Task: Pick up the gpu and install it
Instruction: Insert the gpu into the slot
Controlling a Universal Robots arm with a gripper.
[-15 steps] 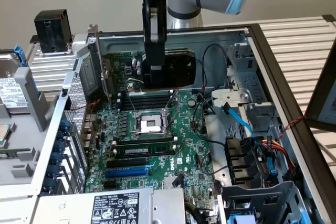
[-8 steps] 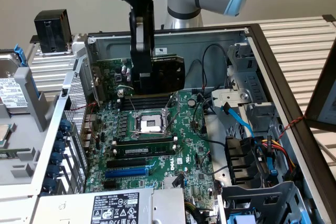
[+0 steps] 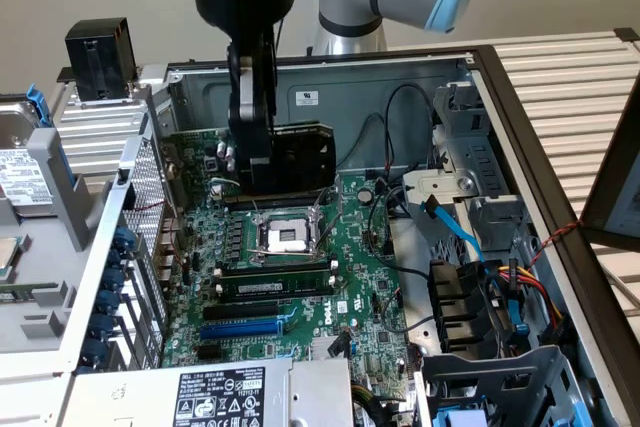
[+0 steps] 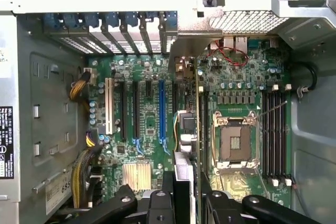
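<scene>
The gpu [image 3: 300,159], a card with a black shroud, hangs above the green motherboard [image 3: 300,277] inside the open computer case, and my gripper [image 3: 252,162] is shut on it from above. In the wrist view I see the gpu [image 4: 185,129] edge-on, rising from between my gripper [image 4: 186,199] fingers, with its silver end bracket [image 4: 191,43] toward the case's slotted rear wall. Below it lie the expansion slots, including a blue slot [image 4: 161,111], with the bare CPU socket [image 4: 233,142] beside them. The card is not seated in any slot.
Memory slots lie beyond the CPU socket. A power supply [image 3: 230,392] sits at the near edge, with a drive cage [image 3: 490,377] and bundled cables [image 3: 515,292] at the exterior view's right. A hard drive [image 3: 20,182] lies outside the case at the left.
</scene>
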